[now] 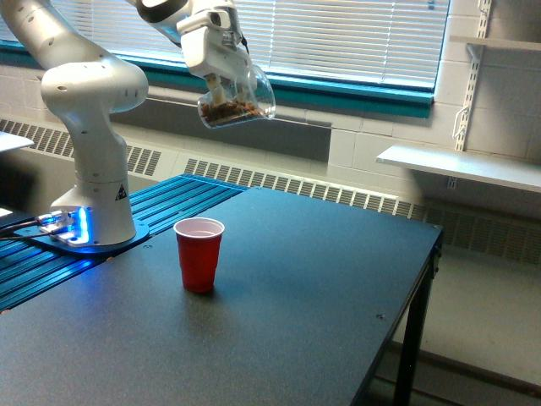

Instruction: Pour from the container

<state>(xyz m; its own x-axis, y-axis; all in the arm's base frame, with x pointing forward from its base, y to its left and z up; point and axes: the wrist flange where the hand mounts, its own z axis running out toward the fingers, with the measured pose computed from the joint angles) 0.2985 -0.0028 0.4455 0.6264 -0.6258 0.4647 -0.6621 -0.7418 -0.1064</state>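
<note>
Opaque red plastic cup upright on the dark flat table; small clear plastic container held tilted in the gripper, high above it.
</note>
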